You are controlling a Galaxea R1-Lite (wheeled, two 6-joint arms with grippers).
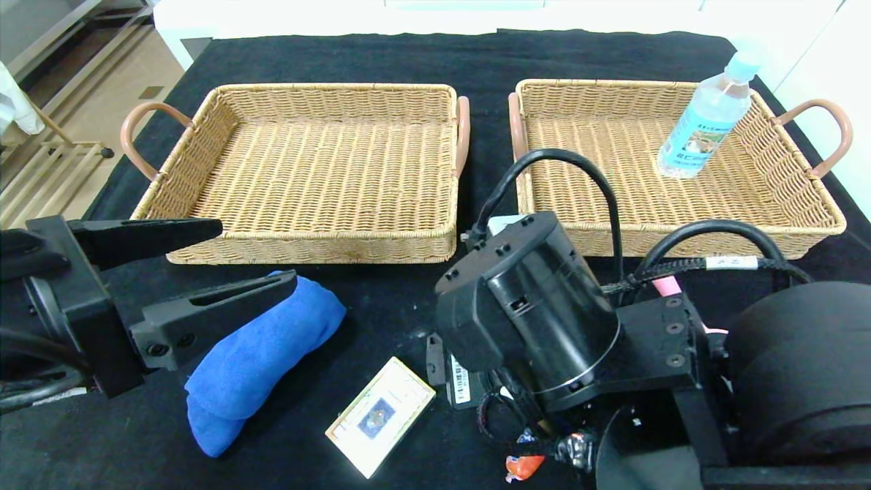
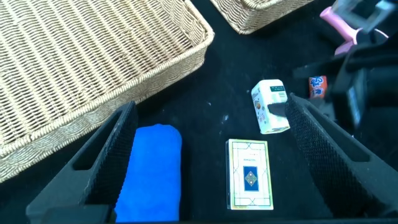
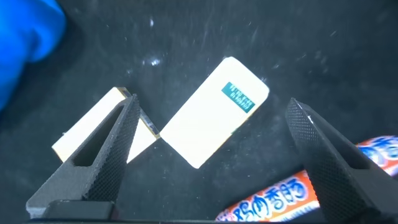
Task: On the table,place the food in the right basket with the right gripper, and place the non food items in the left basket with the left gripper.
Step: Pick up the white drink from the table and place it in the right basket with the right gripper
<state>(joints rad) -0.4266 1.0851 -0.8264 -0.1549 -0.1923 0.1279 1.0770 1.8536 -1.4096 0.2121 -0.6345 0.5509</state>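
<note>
black table cover [image 1: 408, 286] | wooden rack [image 1: 41, 177] far left, on floor

Two woven baskets, the left basket [image 1: 320, 170] and the right basket [image 1: 674, 184], are straw-tan with pinkish-brown handles, on a black tablecloth [image 1: 422, 299]. In the right basket stands a clear bottle [image 1: 704, 116] with a pale blue cap and a blue-green label. In front of the left basket lies a bright blue cloth [image 1: 262, 361]. Beside the cloth is a cream card box [image 1: 380, 415] with a dark blue centre emblem. Past the card box are a white carton [image 3: 214, 112] with a teal label and an orange-and-white snack wrapper [image 3: 292, 193] with blue lettering.
</note>
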